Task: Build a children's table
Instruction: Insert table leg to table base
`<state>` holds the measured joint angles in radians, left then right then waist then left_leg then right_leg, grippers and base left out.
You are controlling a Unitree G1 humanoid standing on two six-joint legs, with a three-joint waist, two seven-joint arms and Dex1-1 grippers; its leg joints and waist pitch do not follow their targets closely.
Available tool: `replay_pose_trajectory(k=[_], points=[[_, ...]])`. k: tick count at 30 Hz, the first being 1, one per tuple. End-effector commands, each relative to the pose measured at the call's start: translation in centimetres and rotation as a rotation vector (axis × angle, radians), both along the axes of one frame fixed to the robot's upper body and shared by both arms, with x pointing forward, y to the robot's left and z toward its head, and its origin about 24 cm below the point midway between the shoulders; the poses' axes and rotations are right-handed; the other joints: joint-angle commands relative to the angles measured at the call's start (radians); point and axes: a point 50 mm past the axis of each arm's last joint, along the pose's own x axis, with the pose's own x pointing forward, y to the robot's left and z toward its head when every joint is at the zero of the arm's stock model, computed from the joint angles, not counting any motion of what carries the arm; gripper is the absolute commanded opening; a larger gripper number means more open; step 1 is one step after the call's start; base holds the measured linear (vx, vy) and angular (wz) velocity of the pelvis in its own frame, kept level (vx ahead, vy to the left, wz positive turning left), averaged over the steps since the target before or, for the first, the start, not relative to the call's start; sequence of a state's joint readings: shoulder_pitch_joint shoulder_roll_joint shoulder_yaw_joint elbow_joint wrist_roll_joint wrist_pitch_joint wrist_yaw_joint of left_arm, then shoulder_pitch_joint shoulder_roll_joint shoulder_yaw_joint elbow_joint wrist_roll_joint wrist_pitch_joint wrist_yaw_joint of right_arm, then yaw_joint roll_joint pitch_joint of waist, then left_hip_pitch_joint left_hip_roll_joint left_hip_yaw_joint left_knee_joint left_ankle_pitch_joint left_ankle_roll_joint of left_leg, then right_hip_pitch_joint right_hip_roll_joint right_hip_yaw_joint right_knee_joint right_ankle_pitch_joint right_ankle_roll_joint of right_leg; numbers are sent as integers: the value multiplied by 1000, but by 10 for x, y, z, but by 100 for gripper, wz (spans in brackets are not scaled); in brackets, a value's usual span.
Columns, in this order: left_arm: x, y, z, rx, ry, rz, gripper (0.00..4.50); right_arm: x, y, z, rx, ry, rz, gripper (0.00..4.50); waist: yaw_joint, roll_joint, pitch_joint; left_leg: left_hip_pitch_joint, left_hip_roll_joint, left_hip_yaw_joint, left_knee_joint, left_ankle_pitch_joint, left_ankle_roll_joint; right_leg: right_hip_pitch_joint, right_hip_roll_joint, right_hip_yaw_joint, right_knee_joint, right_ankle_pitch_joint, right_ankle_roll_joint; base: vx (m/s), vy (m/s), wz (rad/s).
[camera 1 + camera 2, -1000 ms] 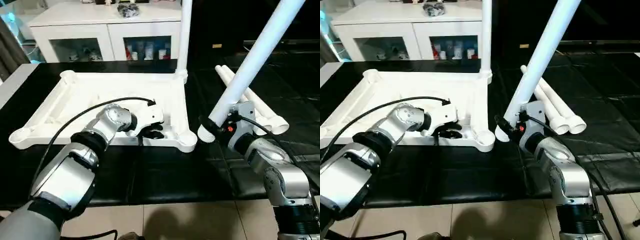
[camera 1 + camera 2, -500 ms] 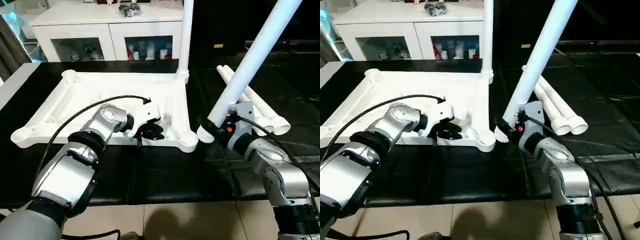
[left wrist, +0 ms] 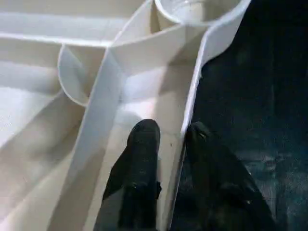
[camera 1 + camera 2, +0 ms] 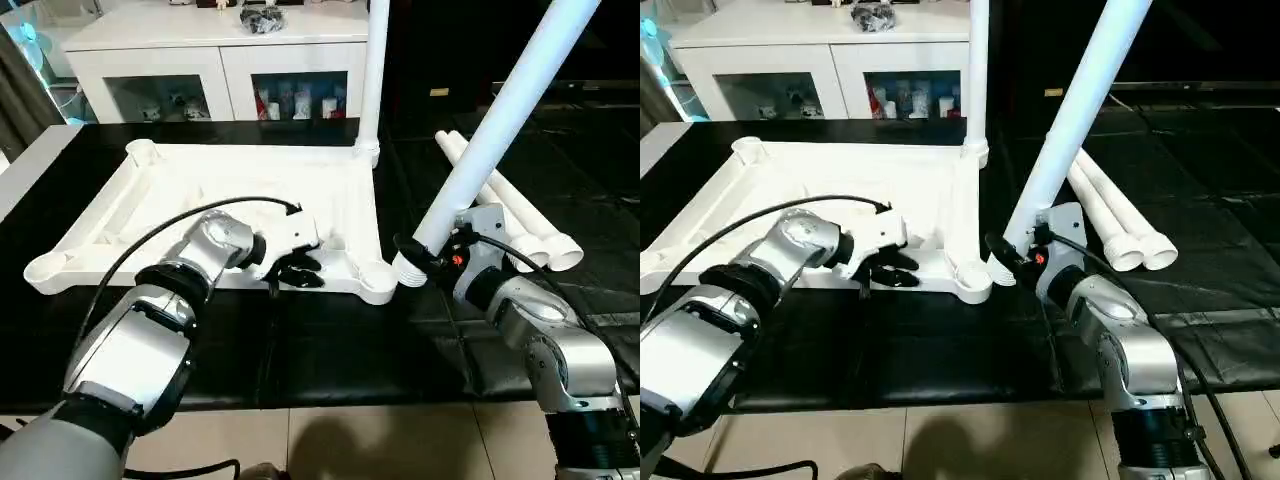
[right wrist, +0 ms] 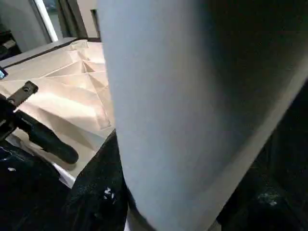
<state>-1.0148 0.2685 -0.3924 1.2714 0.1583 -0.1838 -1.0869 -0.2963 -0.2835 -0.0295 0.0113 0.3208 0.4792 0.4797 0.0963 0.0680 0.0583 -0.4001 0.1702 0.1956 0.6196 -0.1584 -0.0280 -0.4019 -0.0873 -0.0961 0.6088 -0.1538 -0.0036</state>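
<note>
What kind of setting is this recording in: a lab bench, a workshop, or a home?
Probably a furnished room at home or a mock living space: a white glass-door cabinet with small items on its shelves stands behind the black padded work surface, and beige floor tiles show beneath.

The tabletop [image 4: 200,200] lies left, one leg [image 4: 373,70] standing in its far corner; two legs [image 4: 510,215] lie right.

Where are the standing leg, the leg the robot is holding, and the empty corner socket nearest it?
Standing leg [image 4: 372,70], left eye view, mid-shaft.
Held leg [image 4: 500,120], left eye view, mid-shaft.
Empty corner socket [image 4: 374,277], left eye view, round rim.
</note>
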Motion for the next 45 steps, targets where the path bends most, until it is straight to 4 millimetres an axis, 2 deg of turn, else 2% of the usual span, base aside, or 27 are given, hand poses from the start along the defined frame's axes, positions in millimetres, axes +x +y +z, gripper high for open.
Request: replay_pose_trajectory(k=[1, 5, 9, 14, 15, 20, 24, 25, 26, 27, 28, 29, 30, 34, 35, 38, 39, 42, 45], points=[[1, 4, 0, 19, -11, 5, 74, -1, 3, 3, 2, -8, 21, 194, 3, -7, -77, 36, 59, -44, -82, -373, 9, 43, -87, 51, -97, -383, -188, 0, 0, 0], [-1, 4, 0, 28, 9, -18, 39, -1, 4, 2, -4, -2, 38, 194, 2, -11, -77, 35, 60, -44, -83, -373, 11, 42, -88, 51, -99, -393, -183, 0, 0, 0], [-2, 6, 1, 56, 42, -50, 17, -1, 5, 3, -9, 2, 58, 194, 1, -9, -79, 31, 61, -46, -85, -355, 15, 45, -87, 52, -93, -358, -190, 0, 0, 0], [-9, 8, 3, 39, 177, -122, 3, -1, 6, 4, -21, -2, 79, 194, 0, -5, -82, 29, 61, -42, -82, -322, 24, 48, -91, 54, -85, -286, -220, 0, 0, 0], [-10, 9, 2, 29, 197, -127, 3, 0, 6, 4, -21, -2, 79, 194, 1, -7, -81, 30, 62, -41, -83, -323, 26, 47, -90, 54, -86, -285, -223, 0, 0, 0], [-16, 14, -2, 11, 279, -147, 1, 0, 6, 5, -16, -8, 81, 194, 4, -7, -78, 32, 64, -41, -84, -336, 24, 46, -91, 54, -86, -312, -228, 0, 0, 0], [-16, 16, -6, -14, 275, -71, 0, 1, 10, 6, -9, -14, 92, 194, 3, -8, -75, 37, 63, -42, -86, -365, 10, 42, -91, 54, -92, -365, -213, 0, 0, 0], [-15, 15, -6, -34, 269, -42, 0, 2, 11, 6, -7, -16, 94, 194, 3, -14, -75, 36, 64, -43, -86, -364, 8, 44, -94, 54, -90, -374, -211, 0, 0, 0], [-13, 12, -6, -72, 264, 6, 0, 3, 12, 7, -3, -18, 98, 194, 3, -13, -73, 37, 64, -43, -86, -368, 8, 41, -93, 54, -93, -395, -204, 0, 0, 0], [-13, 10, -6, -85, 265, 22, 0, 4, 13, 8, -1, -19, 100, 194, 2, -16, -73, 37, 66, -43, -87, -370, 5, 41, -94, 54, -90, -393, -208, 0, 0, 0], [-13, 8, -6, -113, 269, 49, 0, 4, 14, 8, 3, -20, 103, 194, 3, -13, -74, 38, 65, -44, -86, -372, 6, 39, -94, 54, -94, -400, -206, 0, 0, 0], [-12, 4, -6, -142, 275, 74, 0, 5, 15, 8, 6, -21, 105, 194, 3, -19, -74, 37, 66, -44, -88, -368, 5, 41, -93, 54, -91, -392, -208, 0, 0, 0], [-13, 3, -6, -154, 277, 87, 0, 5, 15, 8, 7, -21, 106, 194, 3, -16, -73, 36, 67, -45, -88, -366, 5, 41, -94, 54, -89, -387, -211, 0, 0, 0], [-16, -6, -11, -185, 241, 148, 0, 6, 21, 6, 16, -19, 117, 194, 1, -20, -76, 28, 64, -42, -85, -324, 26, 44, -94, 55, -88, -358, -209, 0, 0, 0], [-19, -8, -12, -197, 240, 140, 0, 7, 22, 6, 18, -18, 120, 194, 1, -24, -76, 27, 62, -40, -85, -315, 31, 44, -93, 55, -90, -356, -205, 0, 0, 0], [-25, -10, -16, -195, 235, 134, 0, 8, 24, 6, 22, -20, 125, 194, 1, -19, -77, 28, 66, -41, -86, -304, 34, 42, -92, 55, -87, -355, -199, 0, 0, 0], [-27, -10, -17, -187, 232, 144, 0, 8, 25, 6, 23, -21, 126, 194, 3, -9, -76, 30, 65, -41, -86, -314, 32, 38, -90, 55, -90, -365, -195, 0, 0, 0], [-31, -12, -17, -183, 230, 171, 0, 9, 26, 7, 30, -25, 127, 194, -2, -9, -73, 34, 68, -44, -94, -364, 7, 36, -87, 55, -89, -369, -190, 0, 0, 0], [-34, -15, -12, -189, 222, 168, 0, 10, 27, 7, 36, -26, 124, 194, -3, -10, -72, 31, 65, -44, -94, -372, 2, 37, -89, 56, -93, -389, -182, 0, 0, 0]])
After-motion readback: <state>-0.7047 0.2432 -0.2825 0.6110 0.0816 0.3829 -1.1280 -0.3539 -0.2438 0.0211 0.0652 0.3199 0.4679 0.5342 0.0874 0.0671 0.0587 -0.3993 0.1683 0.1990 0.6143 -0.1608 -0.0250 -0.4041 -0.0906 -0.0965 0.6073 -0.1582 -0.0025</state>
